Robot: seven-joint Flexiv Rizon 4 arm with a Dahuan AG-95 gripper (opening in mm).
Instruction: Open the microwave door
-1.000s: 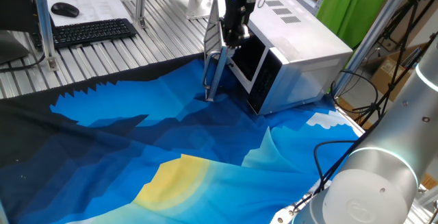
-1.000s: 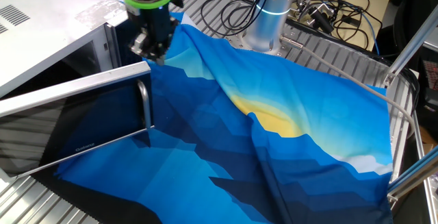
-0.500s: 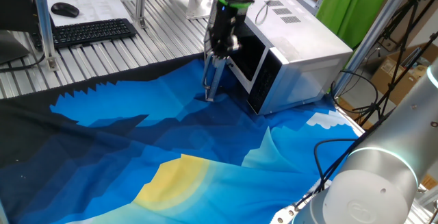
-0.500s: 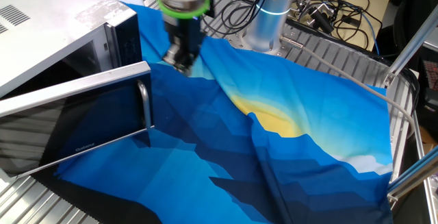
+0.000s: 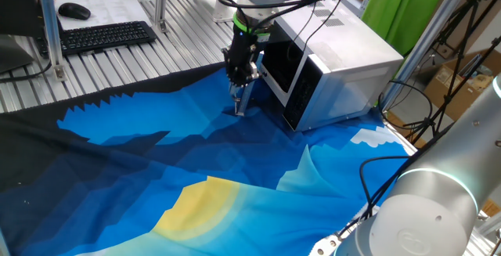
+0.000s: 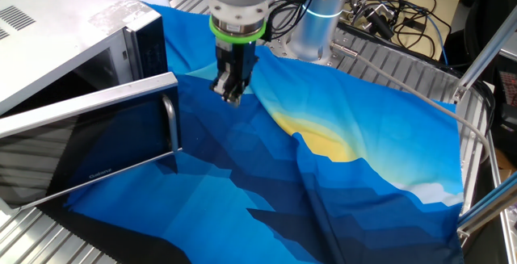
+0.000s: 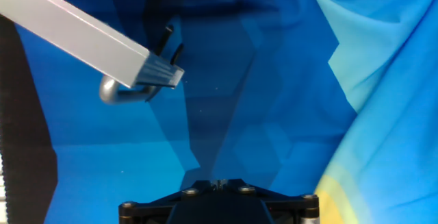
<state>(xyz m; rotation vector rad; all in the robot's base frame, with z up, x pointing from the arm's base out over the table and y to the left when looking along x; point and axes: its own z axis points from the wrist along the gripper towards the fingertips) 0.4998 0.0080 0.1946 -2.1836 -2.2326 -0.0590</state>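
The microwave (image 5: 344, 45) stands at the back right on the blue cloth; it also shows in the other fixed view (image 6: 56, 30). The microwave door (image 6: 89, 143) is swung wide open, its silver bar handle (image 6: 171, 123) at the free edge. In the first fixed view the door is edge-on and only its lower end (image 5: 240, 101) shows below my hand. My gripper (image 6: 229, 94) hangs over the cloth to the right of the handle, apart from it, fingers together and empty. It also shows in the first fixed view (image 5: 240, 74). The hand view shows the door's top edge (image 7: 75, 35) and the handle's end (image 7: 126, 94).
The blue cloth (image 5: 196, 170) covers the table, with folds near the yellow patch (image 6: 331, 143). A keyboard (image 5: 106, 35) and mouse (image 5: 74, 9) lie at the back left. Cables (image 6: 388, 14) and the arm's base (image 6: 319, 22) stand behind the cloth.
My gripper has left the microwave's front and moved away from the door, out over the cloth and lower. The door has stayed open in the same place.
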